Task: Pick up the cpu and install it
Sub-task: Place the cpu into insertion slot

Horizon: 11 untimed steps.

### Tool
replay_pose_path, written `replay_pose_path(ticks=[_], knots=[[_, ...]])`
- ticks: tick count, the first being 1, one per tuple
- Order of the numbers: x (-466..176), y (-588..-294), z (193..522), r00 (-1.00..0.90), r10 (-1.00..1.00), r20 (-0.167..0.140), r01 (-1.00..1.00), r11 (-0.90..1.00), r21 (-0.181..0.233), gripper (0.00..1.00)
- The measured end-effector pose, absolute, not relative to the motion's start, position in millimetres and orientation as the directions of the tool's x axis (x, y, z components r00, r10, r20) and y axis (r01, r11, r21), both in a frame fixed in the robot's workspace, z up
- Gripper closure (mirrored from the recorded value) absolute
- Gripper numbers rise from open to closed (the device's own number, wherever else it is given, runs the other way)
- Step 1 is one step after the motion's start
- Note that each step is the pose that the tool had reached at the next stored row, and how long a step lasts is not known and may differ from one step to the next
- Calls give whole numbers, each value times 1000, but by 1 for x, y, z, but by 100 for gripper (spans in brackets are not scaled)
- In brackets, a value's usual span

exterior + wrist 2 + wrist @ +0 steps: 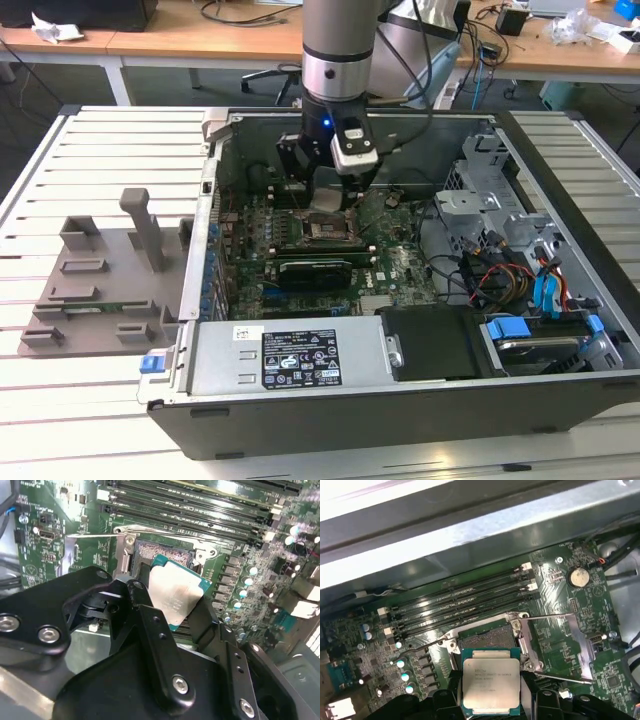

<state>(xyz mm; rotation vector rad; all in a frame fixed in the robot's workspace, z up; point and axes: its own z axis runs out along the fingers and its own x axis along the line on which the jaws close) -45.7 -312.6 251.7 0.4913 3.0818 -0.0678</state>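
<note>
Jaws squeeze one cpu (pixel 491 687) between two black fingers (pixel 150 625), one on each side of it. Its shiny grey top faces up.

One big slatted table (pixel 100 150) carries everything. One open computer case (pixel 400 400) lies on it, and one robot arm (pixel 338 50) reaches down into the case. One grey plastic tray (pixel 100 280) sits on the table just beside the case, on the exterior view's left, with one post (pixel 145 225) standing up on it.

Inside the case lies one green motherboard (pixel 400 265). Four long black memory slots (pixel 465 602) run side by side across it in the first wrist view. Next to them is one square socket (pixel 486 639) with a metal border. One metal plate (pixel 560 645) is swung open beside the socket, so the socket is bare.

The cpu hangs right at the edge of that socket. I cannot tell if it touches. One small round battery (pixel 578 576) sits on the board, well apart from the cpu.
</note>
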Motion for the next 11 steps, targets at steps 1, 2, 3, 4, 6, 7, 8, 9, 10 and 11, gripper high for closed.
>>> replay_pose_path(ticks=[1, 2, 3, 4, 6, 7, 8, 9, 10, 11], knots=[[-46, -313, 252, -946, 323, -27, 323, 945, -40, 45], [-46, -313, 252, -942, 335, -27, 336, 941, -41, 45], [-46, -313, 251, -934, 356, -27, 356, 933, -41, 45], [-46, -313, 251, -927, 373, -27, 374, 926, -42, 45], [-46, -313, 251, -920, 390, -27, 391, 919, -42, 45], [-46, -313, 251, -913, 406, -28, 407, 912, -42, 45], [-46, -313, 251, -908, 417, -28, 418, 907, -42, 45], [-46, -313, 251, -905, 425, -28, 426, 904, -42, 45], [-46, -313, 251, -901, 433, -28, 434, 900, -43, 45], [-46, -313, 251, -897, 441, -28, 441, 896, -43, 45]])
